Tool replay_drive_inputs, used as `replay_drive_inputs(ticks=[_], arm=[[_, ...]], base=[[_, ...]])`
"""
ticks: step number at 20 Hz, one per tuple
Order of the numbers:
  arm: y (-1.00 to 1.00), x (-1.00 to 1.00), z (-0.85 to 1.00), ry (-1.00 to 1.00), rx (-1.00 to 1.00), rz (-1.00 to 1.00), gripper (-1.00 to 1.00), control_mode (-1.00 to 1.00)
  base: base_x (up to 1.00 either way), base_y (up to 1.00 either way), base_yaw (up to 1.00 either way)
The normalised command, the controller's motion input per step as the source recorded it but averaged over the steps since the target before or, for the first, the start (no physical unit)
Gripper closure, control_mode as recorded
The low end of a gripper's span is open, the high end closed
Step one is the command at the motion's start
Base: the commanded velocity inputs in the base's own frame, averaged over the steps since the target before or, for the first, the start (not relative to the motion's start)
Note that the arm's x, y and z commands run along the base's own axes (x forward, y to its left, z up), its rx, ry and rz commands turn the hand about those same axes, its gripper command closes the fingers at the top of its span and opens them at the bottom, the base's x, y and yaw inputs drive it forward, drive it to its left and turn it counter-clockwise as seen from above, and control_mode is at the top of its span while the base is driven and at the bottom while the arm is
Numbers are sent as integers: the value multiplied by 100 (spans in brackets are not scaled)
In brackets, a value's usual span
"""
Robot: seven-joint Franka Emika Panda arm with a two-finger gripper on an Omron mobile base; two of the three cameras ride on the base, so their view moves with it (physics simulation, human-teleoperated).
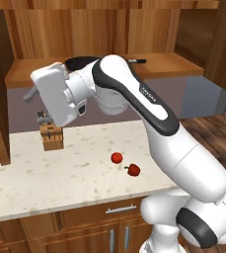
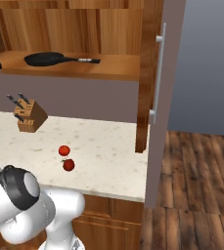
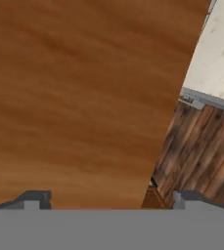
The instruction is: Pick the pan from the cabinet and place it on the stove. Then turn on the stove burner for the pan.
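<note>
Black pan (image 2: 46, 59) lies flat on open cabinet (image 2: 118, 68) shelf.

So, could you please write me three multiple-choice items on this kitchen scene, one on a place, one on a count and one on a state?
1. Where does the pan lie?
A. on the counter
B. on the shelf of the open cabinet
C. on the floor

2. How many small red items lie on the counter?
A. one
B. two
C. four

3. How does the gripper stand?
A. open, holding nothing
B. shut on the pan's handle
C. shut on a knife

Answers:
1 B, the right base view shows the pan flat on the wooden shelf above the knife block.
2 B, two red items lie close together on the counter.
3 A, in the hand view the finger tips stand far apart with nothing between them.
</note>
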Motion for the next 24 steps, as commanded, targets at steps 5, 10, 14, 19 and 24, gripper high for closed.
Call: replay_drive_inputs(ticks=[5,10,14,19,24], arm=[[-57,0,2,-19,0,-3,-100,-100],[-59,0,6,-23,0,-5,-100,-100],[-60,0,9,-28,-2,-8,-100,-100],[-55,0,4,-27,-1,-9,-100,-100],[-50,0,6,-25,-1,-9,-100,-100]], base=[[0,0,0],[0,0,0],[0,0,0],[0,0,0],[0,0,0]])
